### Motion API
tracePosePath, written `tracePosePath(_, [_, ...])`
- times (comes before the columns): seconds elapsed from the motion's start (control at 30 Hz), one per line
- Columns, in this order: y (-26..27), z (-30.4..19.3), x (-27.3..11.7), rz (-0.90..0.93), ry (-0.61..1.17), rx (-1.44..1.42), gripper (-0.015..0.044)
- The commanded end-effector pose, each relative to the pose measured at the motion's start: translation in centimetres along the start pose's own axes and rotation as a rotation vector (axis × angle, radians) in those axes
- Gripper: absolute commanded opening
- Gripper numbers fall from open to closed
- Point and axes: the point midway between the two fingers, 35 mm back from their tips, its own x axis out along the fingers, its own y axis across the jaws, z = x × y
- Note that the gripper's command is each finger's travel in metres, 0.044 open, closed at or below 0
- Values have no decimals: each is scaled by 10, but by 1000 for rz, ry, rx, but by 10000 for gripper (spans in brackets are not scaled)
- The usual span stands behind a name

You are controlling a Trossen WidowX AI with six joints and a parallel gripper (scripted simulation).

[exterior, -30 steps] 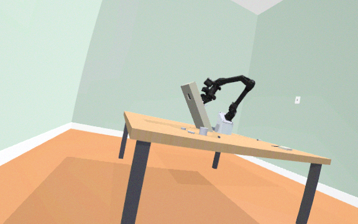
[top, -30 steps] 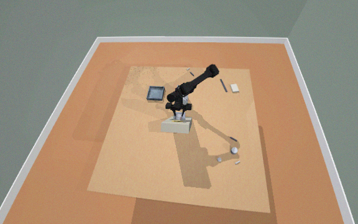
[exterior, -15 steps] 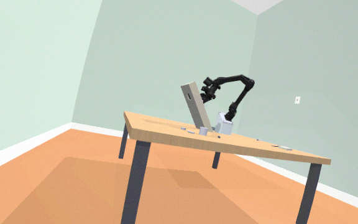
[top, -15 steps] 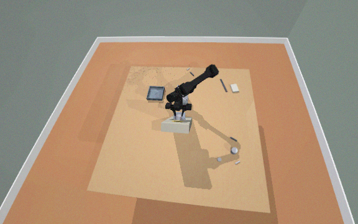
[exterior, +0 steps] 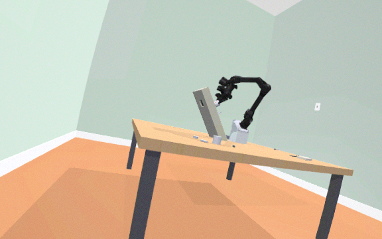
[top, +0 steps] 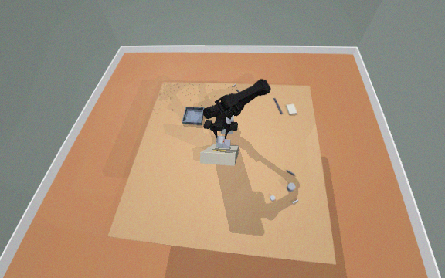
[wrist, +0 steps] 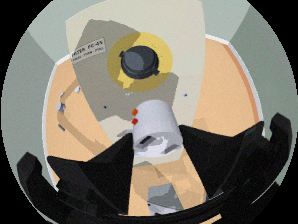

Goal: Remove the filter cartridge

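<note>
The white round cartridge [wrist: 157,117] [exterior: 216,103] is out of the panel [top: 219,158] [exterior: 211,116] [wrist: 190,65]. Its slotted face points towards the wrist camera, and two red-orange dots show on its side. My gripper [wrist: 156,133] [top: 221,137] is shut on it, one black finger on each side. The dark round socket [wrist: 140,61] inside the yellow ring is empty and lies beyond the cartridge, higher on the tilted panel. In the exterior view, the cartridge is close to the panel's front, above a small thin ledge [exterior: 219,112]. The blue-grey tray [top: 192,123] looks empty.
The white robot base [exterior: 239,134] stands behind the panel's front side. A grey cylinder [top: 291,187] [exterior: 217,139] and small pieces lie beside the panel. A dark bar [top: 278,106] and a white block [top: 291,109] lie on the far part of the table.
</note>
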Motion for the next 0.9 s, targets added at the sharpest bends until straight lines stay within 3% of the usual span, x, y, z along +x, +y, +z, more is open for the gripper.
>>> tracePosePath(0.0, [0, 2, -23, -2, -2, -4, 0])
tracePosePath(0.17, [2, 1, -47, 4, -4, -3, 0])
tracePosePath(0.8, [-86, 1, -33, 0, -6, -7, 0])
tracePosePath(0.87, [-76, 0, -34, 0, -2, 6, 0])
